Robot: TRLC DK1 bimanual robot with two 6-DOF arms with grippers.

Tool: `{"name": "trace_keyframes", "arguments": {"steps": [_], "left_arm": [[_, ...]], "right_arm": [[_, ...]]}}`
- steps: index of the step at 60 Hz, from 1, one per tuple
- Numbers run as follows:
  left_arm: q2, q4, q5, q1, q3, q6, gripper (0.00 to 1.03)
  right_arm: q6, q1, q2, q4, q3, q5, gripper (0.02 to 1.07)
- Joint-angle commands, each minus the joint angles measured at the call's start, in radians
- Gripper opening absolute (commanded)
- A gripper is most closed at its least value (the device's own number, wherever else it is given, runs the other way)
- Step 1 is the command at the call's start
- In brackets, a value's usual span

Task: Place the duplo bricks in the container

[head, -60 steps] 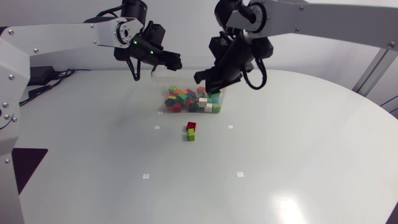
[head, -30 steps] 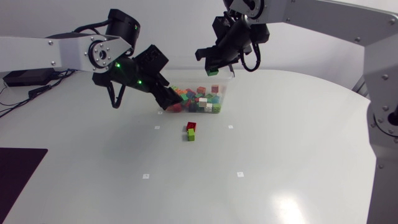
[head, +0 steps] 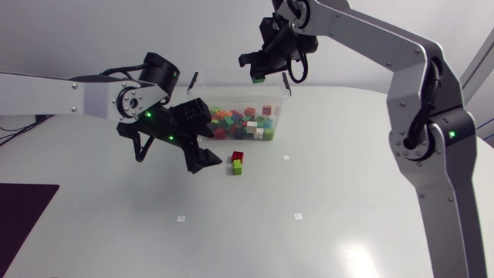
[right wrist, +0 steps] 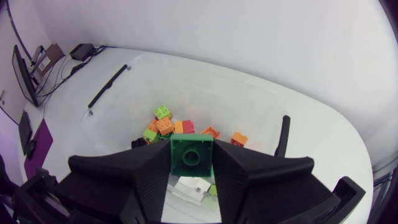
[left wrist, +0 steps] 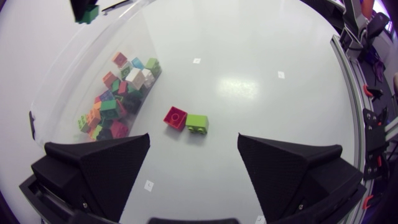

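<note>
White round table (head: pixel 386 185) under bright light.
Four small square marks (head: pixel 181 218) sit around the frame's middle; a soft glare (head: pixel 356 259) lies on the tabletop at lower right.

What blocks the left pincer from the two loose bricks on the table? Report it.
Nothing visible. The red brick and lime-green brick lie side by side just ahead of the open left pincer, with only bare table between. The container stands beside them, off that path.
</note>
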Motion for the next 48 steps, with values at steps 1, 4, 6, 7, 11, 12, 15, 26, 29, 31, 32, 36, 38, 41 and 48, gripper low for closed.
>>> {"name": "trace_keyframes", "arguments": {"steps": [1, 4, 6, 7, 11, 12, 15, 26, 29, 31, 32, 36, 38, 41, 48], "left_arm": [[0.01, 0.02, 0.009, -0.024, -0.048, 0.076, 0.98], [0.02, 0.052, 0.009, -0.033, -0.063, 0.089, 0.98], [0.029, 0.075, 0.009, -0.037, -0.071, 0.101, 0.98], [0.03, 0.081, 0.009, -0.039, -0.073, 0.104, 0.98], [0.049, 0.091, 0.009, -0.045, -0.073, 0.133, 0.98], [0.053, 0.092, 0.009, -0.047, -0.073, 0.138, 0.98], [0.07, 0.1, 0.009, -0.053, -0.068, 0.158, 0.98], [0.158, 0.103, 0.009, -0.064, -0.027, 0.178, 0.98], [0.187, 0.1, 0.009, -0.064, -0.002, 0.168, 0.98], [0.199, 0.092, 0.009, -0.064, 0.006, 0.171, 0.98], [0.199, 0.092, 0.009, -0.064, 0.006, 0.171, 0.98], [0.193, 0.091, 0.013, -0.057, 0.01, 0.165, 0.98], [0.182, 0.083, 0.013, -0.056, 0.007, 0.165, 0.98], [0.167, 0.081, 0.014, -0.056, 0.003, 0.165, 0.98], [0.164, 0.08, 0.016, -0.054, 0.003, 0.167, 0.98]], "right_arm": [[0.012, -0.002, 0.076, -0.047, 0.116, -0.004, 0.42], [0.009, -0.002, 0.113, -0.085, 0.178, -0.004, 0.56], [0.007, -0.002, 0.136, -0.116, 0.229, -0.004, 0.66], [0.007, -0.002, 0.15, -0.131, 0.255, -0.004, 0.7], [0.003, -0.005, 0.213, -0.217, 0.39, -0.004, 0.87], [0.001, -0.005, 0.228, -0.234, 0.421, -0.004, 0.89], [-0.002, -0.007, 0.325, -0.335, 0.646, -0.006, 0.92], [-0.026, 0.019, 0.449, -0.512, 0.924, 0.016, 0.92], [-0.003, 0.019, 0.377, -0.492, 0.768, 0.017, 0.92], [0.009, 0.016, 0.317, -0.47, 0.663, -0.003, 0.92], [0.009, 0.019, 0.303, -0.47, 0.649, -0.01, 0.92], [0.009, 0.039, 0.244, -0.47, 0.579, -0.017, 0.92], [0.009, 0.05, 0.211, -0.467, 0.533, -0.02, 0.92], [0.009, 0.059, 0.184, -0.469, 0.496, -0.02, 0.92], [0.007, 0.05, 0.15, -0.472, 0.468, -0.021, 0.92]]}}
